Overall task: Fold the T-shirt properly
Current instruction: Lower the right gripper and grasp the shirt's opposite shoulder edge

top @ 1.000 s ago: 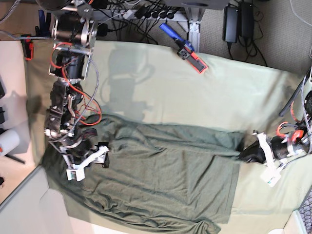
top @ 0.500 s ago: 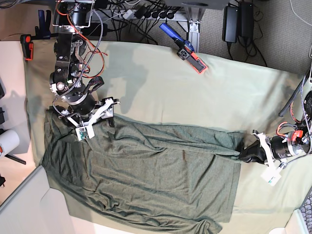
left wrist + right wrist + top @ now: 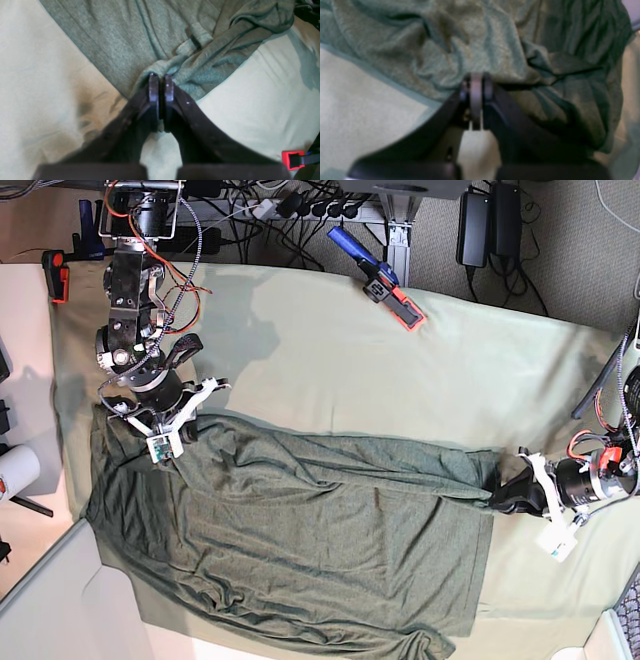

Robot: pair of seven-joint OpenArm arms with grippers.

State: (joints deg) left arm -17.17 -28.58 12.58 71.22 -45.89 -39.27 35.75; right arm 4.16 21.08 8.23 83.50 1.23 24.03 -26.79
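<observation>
- T-shirt [image 3: 300, 540] lies spread on the cloth-covered desk [image 3: 330, 360].
- Left hand [image 3: 161, 83] and right hand [image 3: 476, 85] are each pinched closed on the T-shirt's far edge, at opposite ends.
- Step: edge gripped; next likely lifting both ends together, evenly.

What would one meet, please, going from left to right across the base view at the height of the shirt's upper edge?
Right gripper shut on the fabric → dark olive-green knit T-shirt → left gripper pinching its far corner → bare pale green table cloth.
</observation>
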